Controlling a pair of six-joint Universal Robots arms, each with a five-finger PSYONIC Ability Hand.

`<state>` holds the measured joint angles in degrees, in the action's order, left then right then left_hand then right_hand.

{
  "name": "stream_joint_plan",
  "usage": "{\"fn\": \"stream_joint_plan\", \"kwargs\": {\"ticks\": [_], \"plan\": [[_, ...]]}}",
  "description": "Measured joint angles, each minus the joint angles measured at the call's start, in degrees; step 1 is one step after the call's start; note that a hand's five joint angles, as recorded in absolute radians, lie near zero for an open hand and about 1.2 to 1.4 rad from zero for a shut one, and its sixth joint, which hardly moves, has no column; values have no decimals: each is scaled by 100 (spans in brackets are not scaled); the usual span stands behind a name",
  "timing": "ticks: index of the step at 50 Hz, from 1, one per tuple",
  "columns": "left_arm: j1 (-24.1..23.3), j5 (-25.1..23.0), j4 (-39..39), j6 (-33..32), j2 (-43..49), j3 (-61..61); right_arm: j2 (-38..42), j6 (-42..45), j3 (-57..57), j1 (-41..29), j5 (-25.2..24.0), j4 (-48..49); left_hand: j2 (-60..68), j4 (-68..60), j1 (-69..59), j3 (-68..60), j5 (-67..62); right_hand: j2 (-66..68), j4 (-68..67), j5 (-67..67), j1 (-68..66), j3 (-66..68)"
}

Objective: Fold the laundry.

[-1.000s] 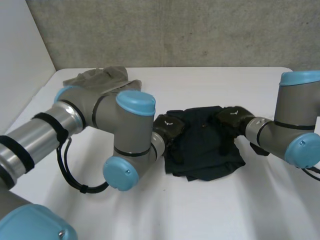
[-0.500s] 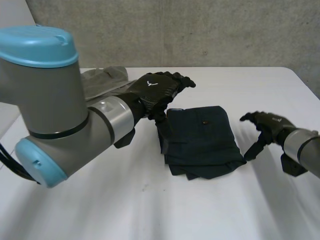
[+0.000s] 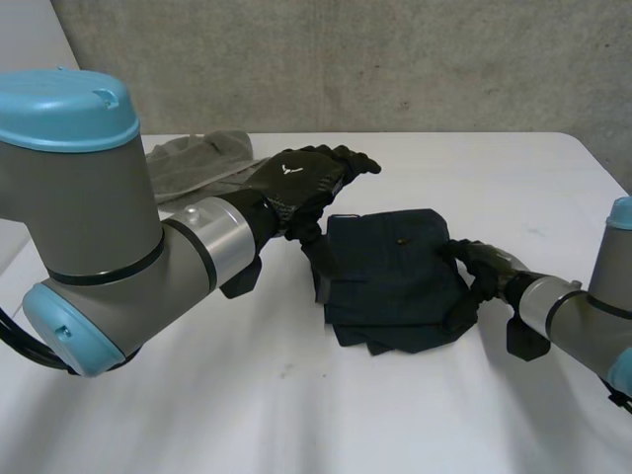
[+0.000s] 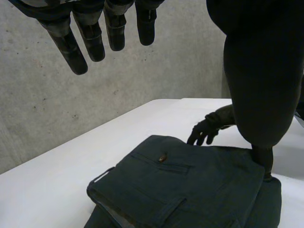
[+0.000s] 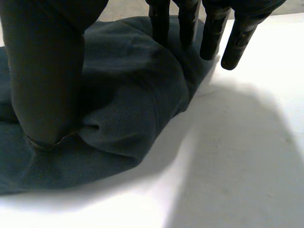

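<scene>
Left hand (image 3: 299, 178) above dark folded pants (image 3: 390, 281) — fingers (image 4: 89, 40) straight, holding nothing. Right hand (image 3: 476, 261) spread — thumb and fingers pressing pants' edge.

No words, numbers or brand names can be read. The one sign is a small white V-shaped emblem (image 3: 289, 168) on the back of the black left hand (image 3: 308, 184), upper centre of the head view.

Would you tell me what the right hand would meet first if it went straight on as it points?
The folded dark trousers: the right hand rests at their edge, pointing across them, so it would likely push straight into them.
</scene>
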<state>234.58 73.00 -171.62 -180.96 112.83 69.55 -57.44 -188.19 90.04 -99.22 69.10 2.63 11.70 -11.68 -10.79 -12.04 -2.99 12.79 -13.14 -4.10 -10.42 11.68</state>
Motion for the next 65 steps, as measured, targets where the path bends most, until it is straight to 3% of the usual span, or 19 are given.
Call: {"fn": "stream_joint_plan", "kwargs": {"ticks": [10,13,17,20,27,34,41,45,46,48,60,65], "plan": [[27,-5,-92,-2,24,110,208,-287,-386,-348,39,49,0,0,0,0,0,441,-350,-284,-318,585],[27,-5,-99,-1,30,122,296,-311,-513,-393,50,52,0,0,0,0,0,1569,-1391,-1139,-1312,1671],[27,-5,-102,-1,46,132,561,-303,-869,-455,77,42,0,0,0,0,0,4525,-4479,-4034,-3266,4569],[29,-2,-102,-1,52,135,704,-279,-1113,-491,83,25,0,0,0,0,0,5276,-5253,-4790,-3870,5222],[47,5,-101,-1,61,137,997,-213,-1768,-564,72,-44,0,0,0,0,0,5334,-5442,-4938,-4225,5488],[153,12,-108,-1,68,138,1631,147,-3256,-584,48,-431,0,0,0,0,0,5356,-5491,-4943,-4486,5557],[241,13,-139,-1,107,124,3056,568,-6163,-427,125,-1429,0,0,0,0,0,5385,-5492,-4996,-4505,5557],[257,14,-154,-1,146,113,3571,695,-7208,-358,160,-1786,0,0,0,0,0,5385,-5492,-5048,-4505,5557],[273,17,-174,-1,184,105,3973,745,-8031,-195,301,-1954,0,0,-1,0,0,5385,-5493,-5068,-4507,5595],[288,21,-195,0,220,96,4194,770,-8479,-2,462,-1936,0,0,0,0,0,5385,-5493,-5093,-4619,5604],[318,46,-251,44,398,18,4432,1289,-8837,1153,1264,-1331,0,0,0,0,0,5385,-5493,-5302,-4695,5604],[318,48,-251,168,434,-1,4405,1438,-8743,1368,1149,-1277,0,0,0,0,0,5385,-5493,-5302,-4695,5604]]}}
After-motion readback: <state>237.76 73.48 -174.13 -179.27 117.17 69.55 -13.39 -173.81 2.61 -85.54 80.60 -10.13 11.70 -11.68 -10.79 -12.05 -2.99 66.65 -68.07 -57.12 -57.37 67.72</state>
